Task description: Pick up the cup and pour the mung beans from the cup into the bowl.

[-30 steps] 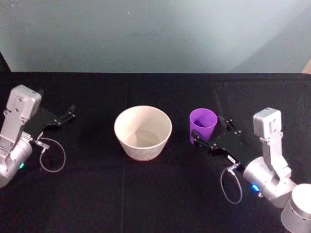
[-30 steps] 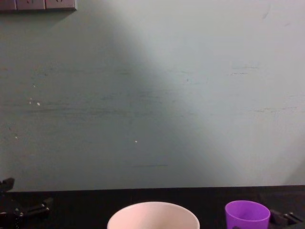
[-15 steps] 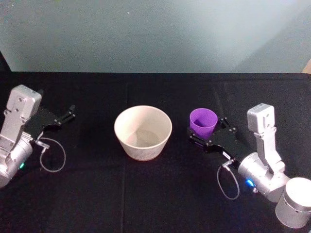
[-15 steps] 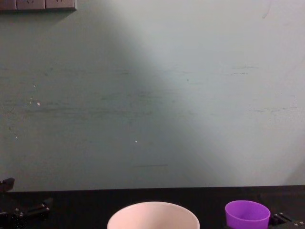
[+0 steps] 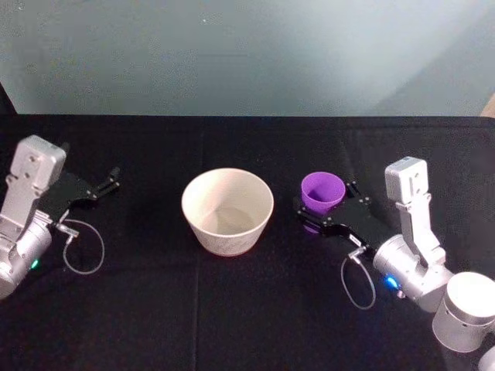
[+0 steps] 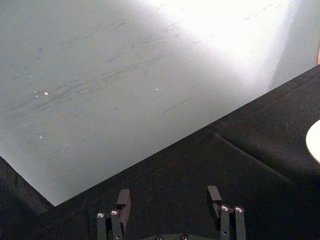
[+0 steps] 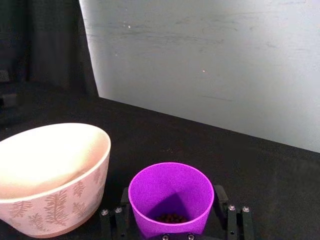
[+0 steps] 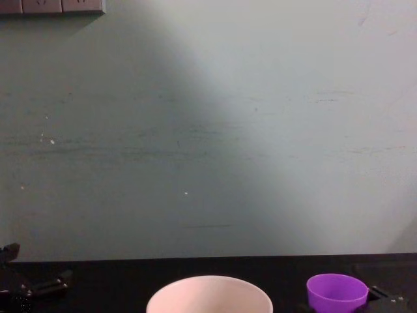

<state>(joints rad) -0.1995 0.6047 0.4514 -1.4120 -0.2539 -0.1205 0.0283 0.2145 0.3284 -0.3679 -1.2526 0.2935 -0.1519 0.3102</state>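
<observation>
Your right gripper (image 5: 325,202) has open jaws straddling the cup (image 7: 170,192), just right of the bowl (image 5: 227,211); left gripper (image 5: 112,179) sits open far left; an off-centre squeeze could tip the cup and spill beans (image 7: 170,218).

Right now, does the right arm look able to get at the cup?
Probably yes: the right gripper has its open jaws on either side of the cup, nothing lies between them, and the bowl stands apart on the cup's left.
</observation>
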